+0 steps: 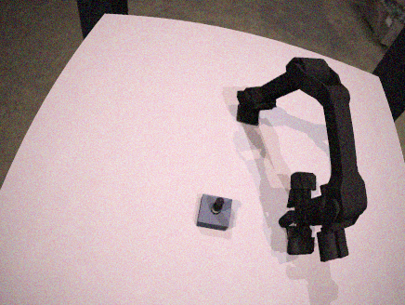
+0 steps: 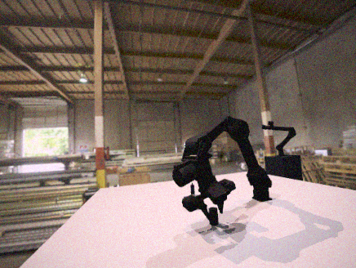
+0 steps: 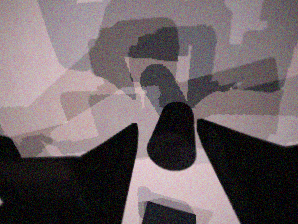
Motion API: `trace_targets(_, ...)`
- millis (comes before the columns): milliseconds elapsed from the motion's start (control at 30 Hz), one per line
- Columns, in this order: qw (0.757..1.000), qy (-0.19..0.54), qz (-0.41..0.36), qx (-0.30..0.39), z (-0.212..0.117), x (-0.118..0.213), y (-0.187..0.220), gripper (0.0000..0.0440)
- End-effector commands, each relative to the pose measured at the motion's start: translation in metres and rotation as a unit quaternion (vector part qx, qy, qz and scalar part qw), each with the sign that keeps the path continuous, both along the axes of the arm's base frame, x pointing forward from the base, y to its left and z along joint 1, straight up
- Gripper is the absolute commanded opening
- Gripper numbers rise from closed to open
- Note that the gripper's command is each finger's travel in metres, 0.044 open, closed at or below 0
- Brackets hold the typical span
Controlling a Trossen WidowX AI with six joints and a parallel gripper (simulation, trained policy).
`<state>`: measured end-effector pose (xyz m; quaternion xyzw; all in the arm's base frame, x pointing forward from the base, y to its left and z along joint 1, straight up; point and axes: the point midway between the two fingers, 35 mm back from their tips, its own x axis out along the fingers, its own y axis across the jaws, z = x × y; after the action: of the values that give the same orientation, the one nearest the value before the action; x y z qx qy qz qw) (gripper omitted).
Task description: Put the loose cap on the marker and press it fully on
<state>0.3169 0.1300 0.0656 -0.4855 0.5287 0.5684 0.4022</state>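
The holder block point(image 1: 207, 219) point(image 3: 170, 215) is grey-blue. The dark marker point(image 1: 218, 203) stands upright in it without a cap. In the exterior view the marker point(image 2: 193, 189) shows behind the arm, and the gripper hides the block. The loose black cap point(image 1: 286, 218) point(image 2: 213, 217) point(image 3: 172, 140) stands upright on the table, right of the block in the top view. My gripper point(image 1: 294, 218) point(image 2: 214, 213) point(image 3: 166, 126) is low over the table and partly open, its fingertips on either side of the cap. In the wrist view a gap shows left of the cap and a narrow one right.
The white table point(image 1: 116, 139) point(image 2: 122, 221) carries the arm's base point(image 1: 248, 112) point(image 2: 261, 192), at the upper middle in the top view. Arm shadows lie across the table. Shelving and pallets stand beyond the table in the exterior view.
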Motion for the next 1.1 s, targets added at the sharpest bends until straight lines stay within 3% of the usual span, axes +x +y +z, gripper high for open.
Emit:
trace_targets(0,1.0,-0.004,0.011,-0.002,-0.003,0.0,0.0,0.0198)
trace_targets(100,1.0,-0.014,0.017,-0.002,0.002,0.001,-0.001,0.0121)
trace_targets(167,1.0,-0.023,0.019,-0.001,0.007,0.004,-0.003,0.0105)
trace_targets(600,0.997,-0.079,0.019,0.006,0.057,0.025,-0.021,0.0114)
trace_targets(1067,0.996,-0.092,-0.006,0.017,0.092,0.032,-0.071,0.01)
